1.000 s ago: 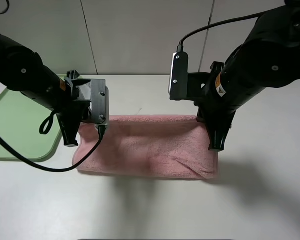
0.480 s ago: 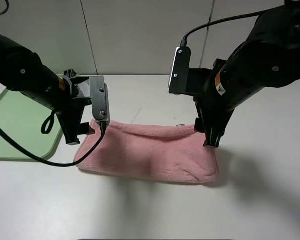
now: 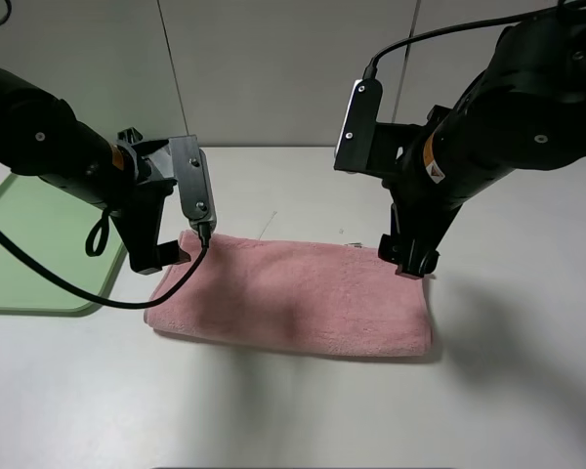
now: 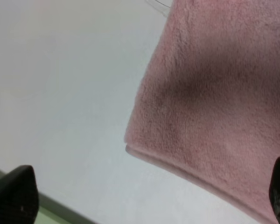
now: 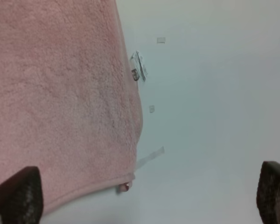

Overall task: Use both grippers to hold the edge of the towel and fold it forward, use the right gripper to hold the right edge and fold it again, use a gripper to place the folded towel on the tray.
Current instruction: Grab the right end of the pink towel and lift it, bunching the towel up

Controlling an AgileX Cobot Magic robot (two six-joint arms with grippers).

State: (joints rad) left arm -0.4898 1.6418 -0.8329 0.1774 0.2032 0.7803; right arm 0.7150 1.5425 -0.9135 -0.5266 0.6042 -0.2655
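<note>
Towel (image 3: 293, 298), pink and fluffy, lies folded into a long band across the lower centre of the overhead view, flat on the white table (image 3: 293, 420). Its long sides run left to right.

Two black robot arms lean in from the upper left and upper right of the frame. The left gripper (image 3: 162, 259) hangs over the towel's left end, by the far corner. The right gripper (image 3: 410, 262) hangs over the far right corner. Neither one has hold of the cloth.

The left wrist camera shows a black fingertip (image 4: 14, 196) at each side of its picture, spread wide. Between them are only bare table and a corner of the towel, where two layers of cloth show, one lying on the other.

The right wrist camera shows the same wide spread, with the fingertips (image 5: 16, 193) far apart. Nothing lies between them but the towel's hemmed edge (image 5: 84, 194) and white table. The jaws on both arms stand fully apart and empty.

The pale green tray (image 3: 20, 244) sits at the left edge of the overhead frame, partly hidden by the left arm, near the towel but not touching it.
</note>
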